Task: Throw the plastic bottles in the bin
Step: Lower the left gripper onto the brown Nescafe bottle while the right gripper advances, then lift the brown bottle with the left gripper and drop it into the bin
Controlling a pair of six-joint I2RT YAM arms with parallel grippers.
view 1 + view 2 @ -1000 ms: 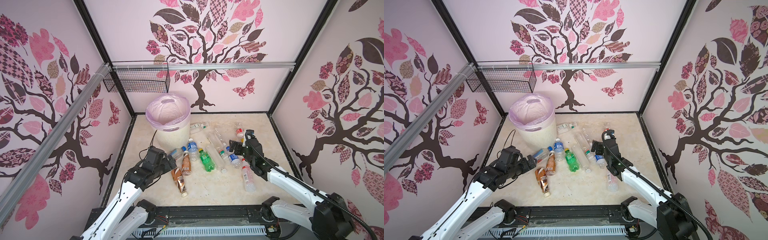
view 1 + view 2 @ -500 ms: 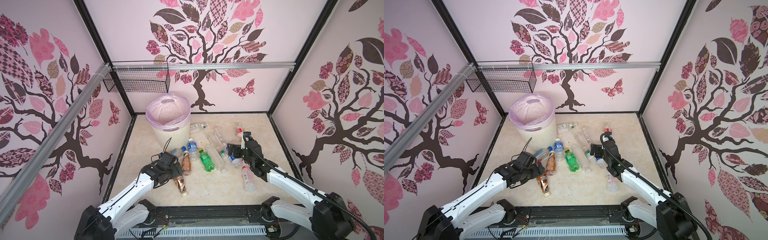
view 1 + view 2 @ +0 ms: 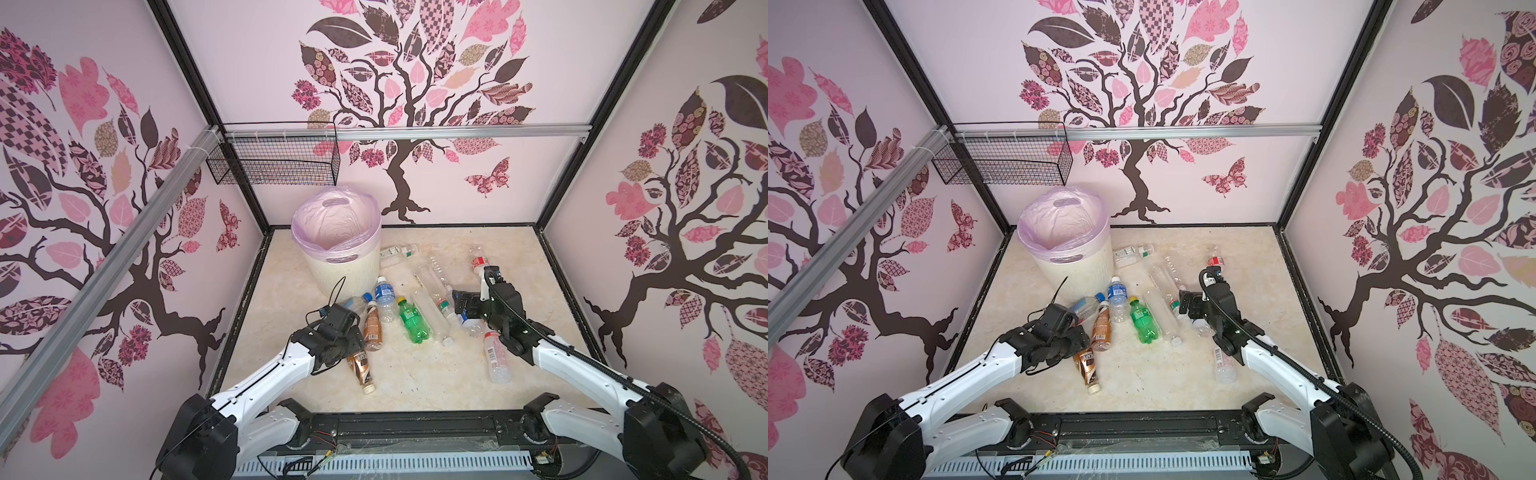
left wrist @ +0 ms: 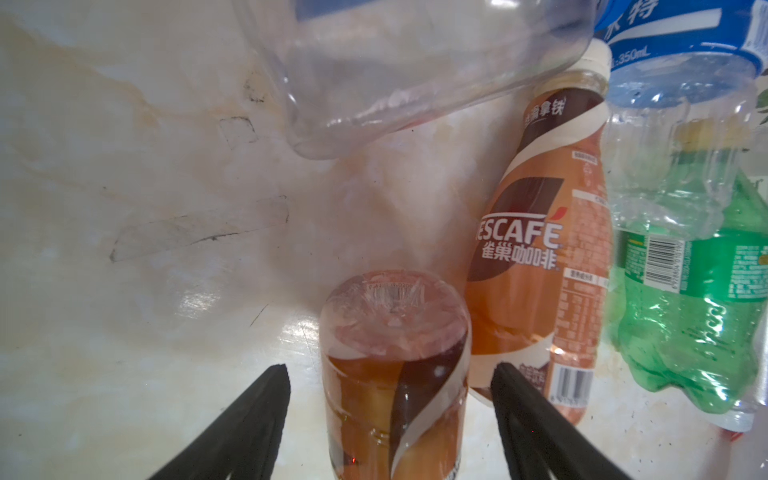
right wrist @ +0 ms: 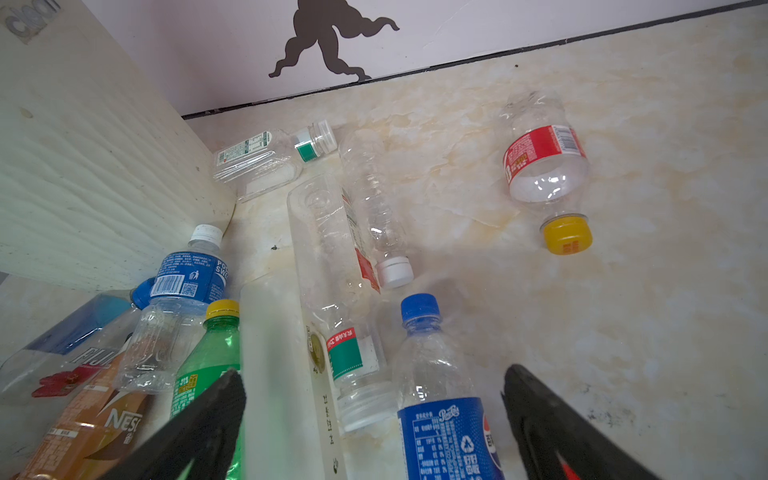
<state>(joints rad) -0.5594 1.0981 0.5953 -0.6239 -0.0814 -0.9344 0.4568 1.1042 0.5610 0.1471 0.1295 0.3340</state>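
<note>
We've dropped our left gripper [image 4: 388, 368] astride the nearer brown-wrapped plastic bottle [image 4: 395, 316], jaws spread, narrowing, not yet pinching; the cream ribbed plastic bin [image 3: 345, 270] waits at twelve o'clock.

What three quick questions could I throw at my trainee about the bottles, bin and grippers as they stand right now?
1. True or false: the bin lies tipped on its side.
2. The left gripper straddles a bottle that is: A green, B brown-wrapped, C clear with a blue label.
3. What colour is the cap of the red-labelled bottle lying apart from the others?
Key: 1 false, it stands upright; 2 B; 3 yellow.
</note>
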